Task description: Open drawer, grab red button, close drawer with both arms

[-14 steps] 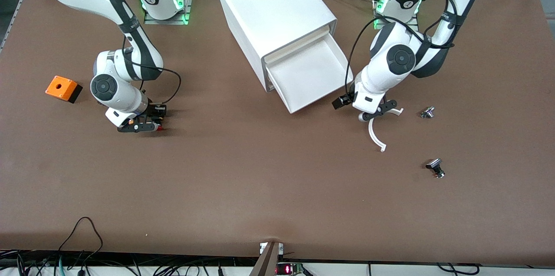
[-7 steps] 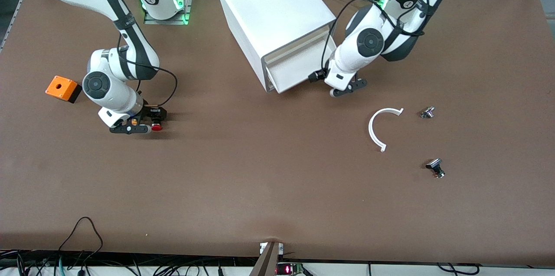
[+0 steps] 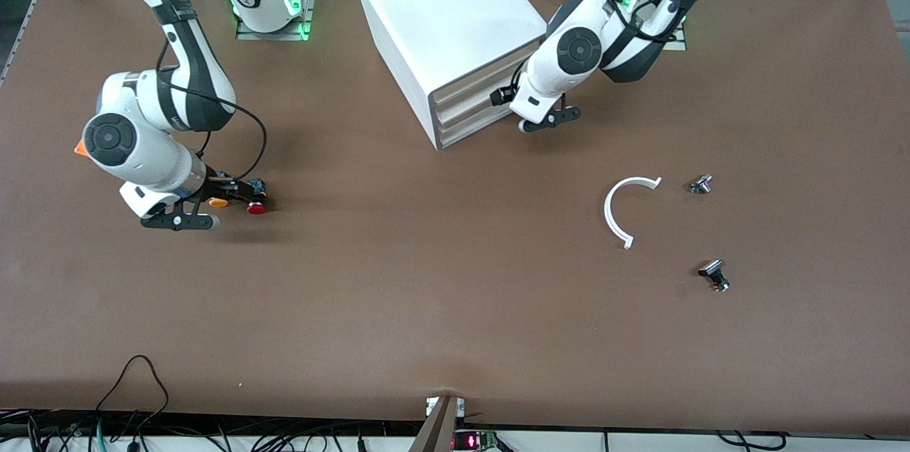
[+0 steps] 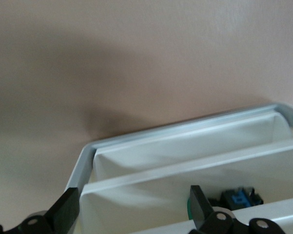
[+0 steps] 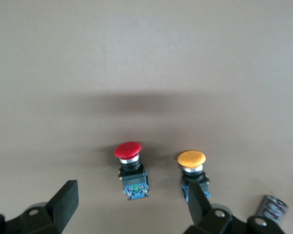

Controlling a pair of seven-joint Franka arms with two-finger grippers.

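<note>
Now the drawer sits pushed into the white cabinet, its cream front lip flush with the other drawer fronts. The left gripper is at that front, at the end nearest the left arm's base, with its fingers spread apart and nothing between them; whether it touches the lip cannot be told. Toward the right arm's end of the table, the red-capped button lies on its side on the brown table, just beside a like button with an orange cap. The right gripper hangs well above that spot, jaws wide and gripping neither button. Near the left arm's end lie a white curved strip and two small metal-and-black parts, well apart from the cabinet.
</note>
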